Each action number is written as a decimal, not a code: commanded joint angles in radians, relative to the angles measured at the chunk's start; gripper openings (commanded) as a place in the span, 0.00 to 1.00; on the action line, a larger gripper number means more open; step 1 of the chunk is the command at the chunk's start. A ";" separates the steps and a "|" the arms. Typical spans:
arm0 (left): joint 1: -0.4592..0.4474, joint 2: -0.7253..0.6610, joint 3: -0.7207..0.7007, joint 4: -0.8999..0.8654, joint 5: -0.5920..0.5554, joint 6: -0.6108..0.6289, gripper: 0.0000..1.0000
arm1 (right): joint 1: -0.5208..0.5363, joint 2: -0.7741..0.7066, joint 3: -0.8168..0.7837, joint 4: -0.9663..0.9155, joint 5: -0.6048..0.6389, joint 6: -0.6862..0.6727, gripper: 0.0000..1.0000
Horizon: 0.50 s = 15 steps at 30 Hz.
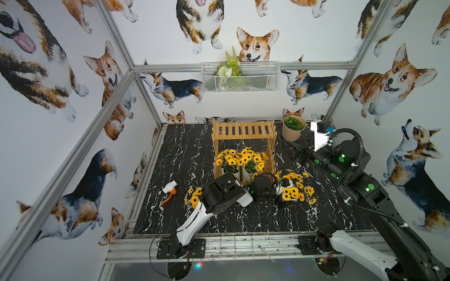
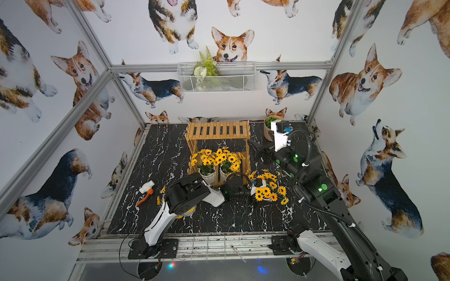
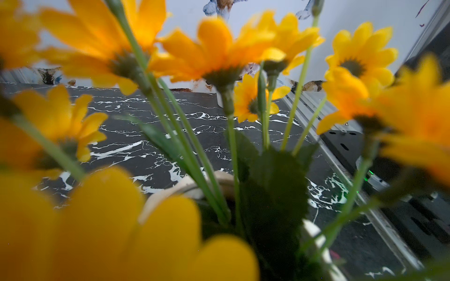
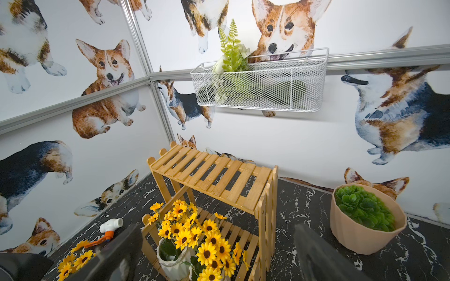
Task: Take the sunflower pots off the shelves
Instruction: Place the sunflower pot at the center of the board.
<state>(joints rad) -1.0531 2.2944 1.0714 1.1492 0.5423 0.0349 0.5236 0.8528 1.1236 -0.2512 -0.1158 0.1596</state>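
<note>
Sunflower pots [image 1: 239, 161] (small white ribbed ceramic, yellow dark-centred blooms): pair on lower tier of light-wood two-tier rack [image 1: 243, 130]; third pot [image 1: 293, 191] on black marbled tabletop [image 1: 170, 158] front-right of rack, fourth pot [image 1: 194, 198] front-left. Left gripper [image 1: 282, 192] amid third pot's blooms, grip: cannot tell. Right gripper [image 1: 292, 149] right of rack, spread, empty.

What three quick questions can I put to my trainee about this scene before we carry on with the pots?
1. How many sunflower pots stand on the shelves?
2. True or false: the right gripper is holding a pot.
3. What stands on the table beside the shelves, at the back? A) beige pot B) wire basket C) white valve
Key: 1) two, both on the lower tier; 2) false, it is open and holds nothing; 3) A.
</note>
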 commanded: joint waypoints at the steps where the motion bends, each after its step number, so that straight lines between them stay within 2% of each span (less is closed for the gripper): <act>1: 0.004 0.009 -0.002 -0.003 0.016 0.019 0.55 | 0.001 0.002 0.007 0.006 -0.006 0.009 1.00; 11: 0.008 0.015 -0.005 -0.001 0.030 0.019 0.70 | 0.001 0.002 0.002 0.007 -0.006 0.014 1.00; 15: 0.011 0.016 -0.005 0.001 0.035 0.018 0.71 | 0.001 0.000 -0.001 0.007 -0.005 0.014 1.00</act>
<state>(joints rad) -1.0466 2.3035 1.0698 1.1690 0.5671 0.0483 0.5236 0.8555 1.1233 -0.2520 -0.1162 0.1623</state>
